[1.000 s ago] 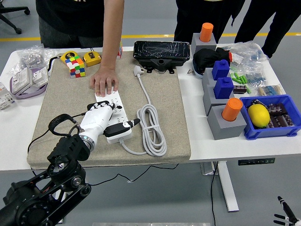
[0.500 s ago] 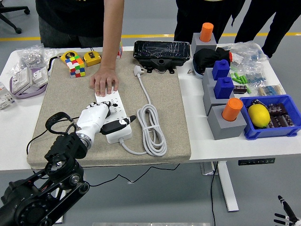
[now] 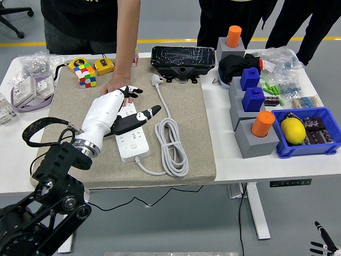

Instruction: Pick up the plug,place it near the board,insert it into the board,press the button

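The white power strip (image 3: 131,142) lies lengthwise on the beige mat (image 3: 197,133). Its white plug (image 3: 156,80) rests at the mat's far edge, and the cable sits in a coil (image 3: 171,144) to the strip's right. My left hand (image 3: 141,101) hovers over the strip, open, fingers partly curled and thumb pointing right, holding nothing. A person's hand (image 3: 117,85) rests at the strip's far end, partly hidden behind my fingers. Fingertips of my right hand (image 3: 321,246) peek in at the bottom right corner, below the table.
A black device (image 3: 183,58) stands behind the plug. A Rubik's cube (image 3: 85,74) and a yellow tape measure (image 3: 104,66) sit at the mat's far left. Grey blocks with orange and blue pegs (image 3: 254,128) and a blue bin (image 3: 306,133) stand on the right.
My left hand has lifted off the strip's near half. The fingers have partly closed. The person's hand, the plug and the strip stay put.
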### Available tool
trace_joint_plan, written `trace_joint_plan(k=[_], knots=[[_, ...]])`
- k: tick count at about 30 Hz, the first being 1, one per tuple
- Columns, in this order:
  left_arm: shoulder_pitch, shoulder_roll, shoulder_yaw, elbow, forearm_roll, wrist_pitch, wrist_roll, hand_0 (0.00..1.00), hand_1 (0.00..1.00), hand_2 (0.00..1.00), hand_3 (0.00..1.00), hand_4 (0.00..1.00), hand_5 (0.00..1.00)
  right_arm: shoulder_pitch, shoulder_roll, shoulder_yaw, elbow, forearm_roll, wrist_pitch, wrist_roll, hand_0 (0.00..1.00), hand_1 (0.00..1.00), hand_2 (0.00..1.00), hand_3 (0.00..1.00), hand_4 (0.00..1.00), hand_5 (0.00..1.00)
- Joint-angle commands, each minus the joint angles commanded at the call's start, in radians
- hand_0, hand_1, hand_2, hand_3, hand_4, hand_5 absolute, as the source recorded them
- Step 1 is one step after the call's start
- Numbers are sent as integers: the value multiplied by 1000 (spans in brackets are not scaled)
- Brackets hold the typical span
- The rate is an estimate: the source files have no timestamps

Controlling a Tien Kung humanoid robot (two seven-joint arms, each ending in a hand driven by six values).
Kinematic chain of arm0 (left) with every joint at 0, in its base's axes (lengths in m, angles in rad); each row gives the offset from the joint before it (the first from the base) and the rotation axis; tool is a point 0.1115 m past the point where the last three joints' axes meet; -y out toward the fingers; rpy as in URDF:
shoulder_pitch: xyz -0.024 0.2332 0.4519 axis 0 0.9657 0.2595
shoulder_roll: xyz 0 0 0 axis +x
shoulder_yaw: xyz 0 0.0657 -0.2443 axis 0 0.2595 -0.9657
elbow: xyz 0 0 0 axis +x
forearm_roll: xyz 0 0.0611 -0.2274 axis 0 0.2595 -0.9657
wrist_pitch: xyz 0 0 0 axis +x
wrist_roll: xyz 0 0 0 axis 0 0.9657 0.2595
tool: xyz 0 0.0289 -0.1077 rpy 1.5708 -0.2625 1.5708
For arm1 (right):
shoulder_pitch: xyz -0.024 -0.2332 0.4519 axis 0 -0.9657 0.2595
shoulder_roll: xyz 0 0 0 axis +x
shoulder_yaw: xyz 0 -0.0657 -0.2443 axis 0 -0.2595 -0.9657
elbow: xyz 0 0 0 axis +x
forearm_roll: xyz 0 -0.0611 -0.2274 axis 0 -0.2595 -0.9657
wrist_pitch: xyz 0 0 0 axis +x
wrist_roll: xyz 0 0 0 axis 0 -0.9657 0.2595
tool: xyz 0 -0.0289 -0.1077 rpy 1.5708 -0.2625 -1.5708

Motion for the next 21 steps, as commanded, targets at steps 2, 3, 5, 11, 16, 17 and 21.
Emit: trace_joint_plan(k=[2, 3, 5, 11, 16, 17, 21], knots=[[12, 4, -31, 0, -18, -64, -3, 223, 84, 176, 651, 605, 2, 0, 0, -1, 0, 2, 0, 1, 788, 715, 683, 669, 998, 982], [17, 6, -47, 0, -23, -102, 0, 223, 84, 176, 651, 605, 2, -1, 1, -1, 0, 2, 0, 1, 788, 715, 683, 669, 998, 982], [22, 12, -71, 0, -29, -178, 13, 223, 84, 176, 651, 605, 2, -3, 2, 1, 0, 1, 0, 1, 788, 715, 683, 669, 998, 982], [23, 33, -83, 0, -56, -379, 72, 196, 26, 137, 657, 650, 2, -3, 2, 3, 0, -2, -1, 0, 788, 715, 683, 669, 998, 984], [17, 42, -56, 0, -64, -496, 114, 182, 11, 125, 705, 660, 2, 0, 1, 3, 0, 0, -2, 1, 787, 715, 683, 669, 998, 985], [15, 42, -47, 0, -60, -501, 121, 182, 11, 125, 705, 660, 2, -1, 1, 1, 0, 2, -1, 1, 787, 715, 683, 669, 998, 985], [9, 40, -19, 2, -44, -491, 124, 175, 8, 126, 749, 669, 2, -2, 1, 5, 0, -1, -1, -1, 787, 714, 683, 669, 998, 986]])
